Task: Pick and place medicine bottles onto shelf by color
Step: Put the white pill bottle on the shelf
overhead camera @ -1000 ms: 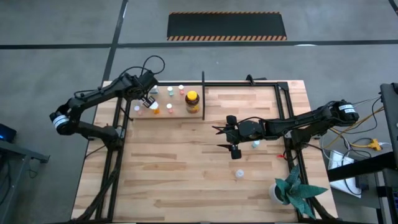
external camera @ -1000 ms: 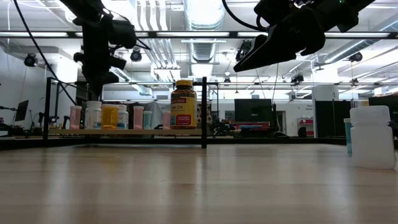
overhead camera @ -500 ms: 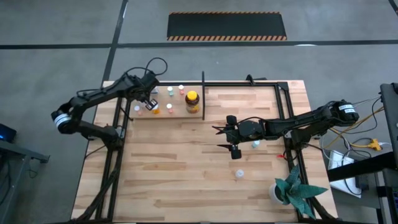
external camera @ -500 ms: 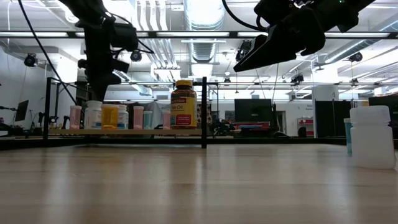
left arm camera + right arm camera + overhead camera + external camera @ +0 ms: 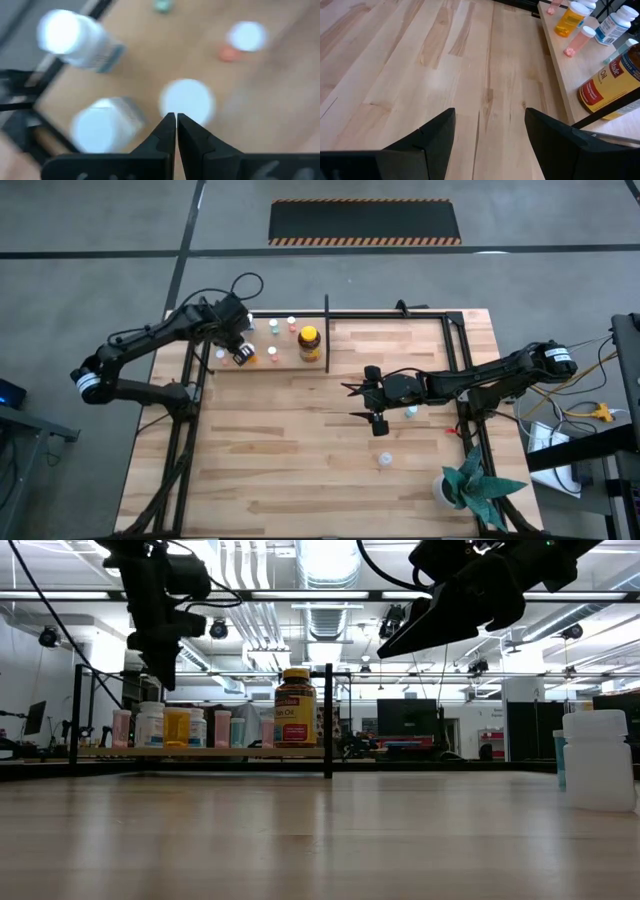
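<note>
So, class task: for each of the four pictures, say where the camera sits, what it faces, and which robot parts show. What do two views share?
High: overhead, straight down on the table; both arms.
Low: table height, level toward the shelf; both arms above.
Left wrist: over shelf bottles; left gripper shut, empty.
Right wrist: over bare wood; right gripper open.
Shared: the amber jar shows in high, low and right wrist views.
</note>
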Tool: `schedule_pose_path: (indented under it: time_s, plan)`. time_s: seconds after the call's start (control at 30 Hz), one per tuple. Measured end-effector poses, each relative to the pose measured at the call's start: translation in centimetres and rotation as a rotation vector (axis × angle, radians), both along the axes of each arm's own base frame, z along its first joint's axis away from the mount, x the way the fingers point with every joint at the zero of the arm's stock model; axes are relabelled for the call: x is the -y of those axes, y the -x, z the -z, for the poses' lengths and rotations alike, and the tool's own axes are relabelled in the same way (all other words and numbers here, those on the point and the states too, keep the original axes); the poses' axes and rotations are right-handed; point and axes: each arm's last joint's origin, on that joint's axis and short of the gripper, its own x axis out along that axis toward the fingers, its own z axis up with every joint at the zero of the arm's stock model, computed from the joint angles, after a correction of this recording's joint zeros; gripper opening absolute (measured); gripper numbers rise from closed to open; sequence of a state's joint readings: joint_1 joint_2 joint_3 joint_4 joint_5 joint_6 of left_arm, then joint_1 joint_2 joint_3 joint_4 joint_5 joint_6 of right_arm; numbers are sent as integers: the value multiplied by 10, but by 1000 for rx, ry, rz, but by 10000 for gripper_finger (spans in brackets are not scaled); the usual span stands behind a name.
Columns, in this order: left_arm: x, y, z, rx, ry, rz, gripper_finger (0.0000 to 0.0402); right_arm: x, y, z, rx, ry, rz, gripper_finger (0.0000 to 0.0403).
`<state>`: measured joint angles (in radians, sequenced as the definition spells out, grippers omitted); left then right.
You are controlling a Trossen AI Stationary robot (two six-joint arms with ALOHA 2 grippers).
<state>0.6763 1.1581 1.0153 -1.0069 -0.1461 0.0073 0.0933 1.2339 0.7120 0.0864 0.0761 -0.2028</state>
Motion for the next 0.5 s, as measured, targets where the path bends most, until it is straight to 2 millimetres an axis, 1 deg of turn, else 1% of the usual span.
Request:
schedule_pose_path:
  time_s: [0.07,0.17,0.33,0.5]
  plan:
    - [3,0,3,17,30,0,0,0,0,0,0,2,-1,231]
    - [4,2,9,-13,28,-16,0,0,0,0,0,4,-2,231]
    - [3,5,27,-118,-3,-51,0,0,0,0,0,2,-1,231]
    - [-2,5,35,-229,-79,-98,0,0,0,0,0,2,-1,231]
